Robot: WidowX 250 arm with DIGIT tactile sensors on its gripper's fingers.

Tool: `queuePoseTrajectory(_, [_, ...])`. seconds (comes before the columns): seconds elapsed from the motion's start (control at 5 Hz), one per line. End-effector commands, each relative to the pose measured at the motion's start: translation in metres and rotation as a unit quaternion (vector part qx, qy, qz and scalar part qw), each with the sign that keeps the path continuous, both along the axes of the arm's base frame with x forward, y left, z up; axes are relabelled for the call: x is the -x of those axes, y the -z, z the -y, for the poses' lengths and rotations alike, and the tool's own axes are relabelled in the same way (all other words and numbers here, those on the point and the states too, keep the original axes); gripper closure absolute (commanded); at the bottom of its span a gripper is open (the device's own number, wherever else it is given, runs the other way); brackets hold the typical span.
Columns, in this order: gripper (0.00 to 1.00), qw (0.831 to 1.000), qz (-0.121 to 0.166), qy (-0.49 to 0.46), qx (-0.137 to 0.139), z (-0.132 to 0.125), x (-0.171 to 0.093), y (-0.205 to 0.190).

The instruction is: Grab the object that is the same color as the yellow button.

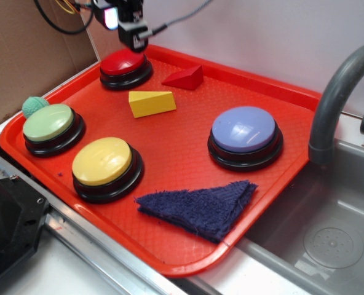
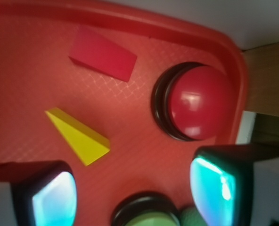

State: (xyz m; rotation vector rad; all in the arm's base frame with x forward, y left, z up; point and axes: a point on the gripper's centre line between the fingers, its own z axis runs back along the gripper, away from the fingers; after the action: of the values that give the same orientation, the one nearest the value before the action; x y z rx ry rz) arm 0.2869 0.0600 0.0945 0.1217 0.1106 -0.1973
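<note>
A red tray (image 1: 280, 141) with a raised rim covers most of the worktop, its right end just beside a grey sink (image 1: 329, 239) with a curved grey faucet (image 1: 336, 92). On the tray sit four dome buttons on black bases: the blue button (image 1: 243, 130) at the right, the yellow button (image 1: 102, 161) near the front edge, the pale green button (image 1: 48, 121) at the left and the red button (image 1: 123, 62) at the back. A folded dark blue cloth (image 1: 200, 206) lies near the front edge, to the right of the yellow button. The yellow wedge block (image 1: 152, 102) lies flat on the tray between the red button and the blue one, just in front of the red wedge block (image 1: 184, 78) and apart from it. A small teal knitted ball (image 1: 34, 106) rests at the tray's left rim, touching or nearly touching the green button. The tool (image 1: 134, 38) hangs above the red button at the back of the tray — its two fingers (image 2: 52, 197) stand spread and released, holding nothing. In the wrist view the yellow wedge (image 2: 78, 136) lies just beyond the left finger, clear of both fingers, with the red button nearer the right finger — wedge and tool are apart, not touching.
</note>
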Motion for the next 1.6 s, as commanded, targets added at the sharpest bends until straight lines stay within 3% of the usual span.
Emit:
queuePoseTrajectory(0.0, [0.0,0.995,-0.016,0.095,0.004,0.011,0.009,0.031])
queuePoseTrajectory(0.4, [0.0,0.987,-0.002,0.157,0.026,0.032,0.017,0.032])
queuePoseTrajectory(0.6, [0.0,0.985,-0.005,0.171,0.018,0.031,0.015,0.04])
queuePoseTrajectory(1.0, [0.0,0.983,-0.019,0.182,0.002,0.029,0.007,0.062])
queuePoseTrajectory(1.4, [0.0,0.982,-0.044,0.185,0.015,0.029,0.006,0.081])
